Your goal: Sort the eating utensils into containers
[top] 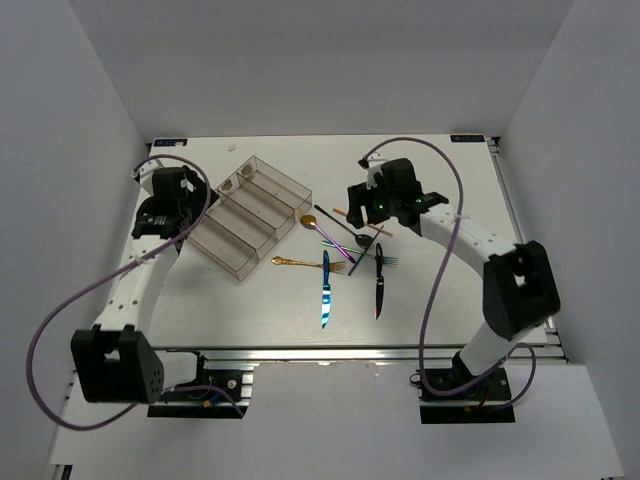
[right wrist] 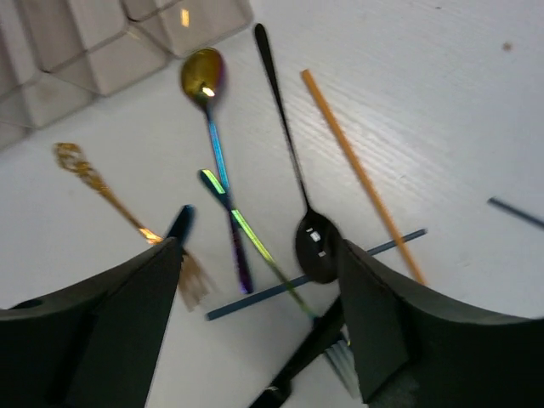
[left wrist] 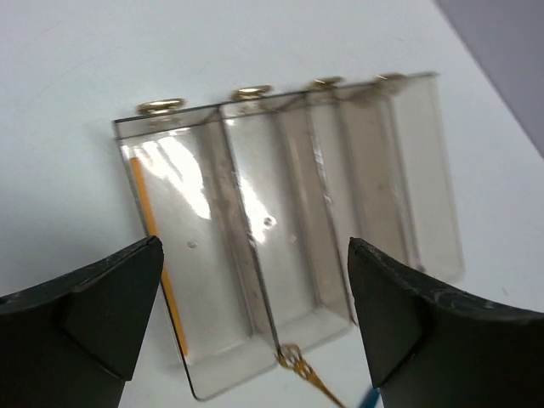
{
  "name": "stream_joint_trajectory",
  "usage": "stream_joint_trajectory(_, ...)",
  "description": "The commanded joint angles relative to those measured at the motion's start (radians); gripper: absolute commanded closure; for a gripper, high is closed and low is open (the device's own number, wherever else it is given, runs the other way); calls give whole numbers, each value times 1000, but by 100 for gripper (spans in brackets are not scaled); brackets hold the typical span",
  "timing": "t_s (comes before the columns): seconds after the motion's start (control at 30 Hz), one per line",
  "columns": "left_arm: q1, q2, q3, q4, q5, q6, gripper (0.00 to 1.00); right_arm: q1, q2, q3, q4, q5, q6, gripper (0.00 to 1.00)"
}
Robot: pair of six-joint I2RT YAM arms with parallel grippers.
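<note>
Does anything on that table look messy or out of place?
Yes. The utensils lie loose in a crossed heap beside the tray; a rainbow fork crosses a rainbow spoon. The tray sits skewed to the table edge.

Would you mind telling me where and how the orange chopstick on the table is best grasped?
Take the orange chopstick mid-shaft, clear of the end crossing the blue chopstick, from straight above with the jaws closing across it: it lies flat and thin, with bare table either side there.
</note>
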Motion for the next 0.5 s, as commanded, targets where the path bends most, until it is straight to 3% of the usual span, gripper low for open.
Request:
stream_joint_trajectory(0.0,-1,-100,-1,32,257,151,2,-9,131,172,-81,129,-183,26)
stream_joint_trajectory(0.03,-3,-120,-18,9,288,180,2,-14,210,211,-160,137,-236,39)
stream_joint_trajectory(0.13,-6,-160,-51,-17,362,236,2,-18,350,347,-219,151,-269,52)
stream_joint_trajectory(0.47,-17,-310,-252,48,399,304,2,-20,547,541,-325,111,-415,57)
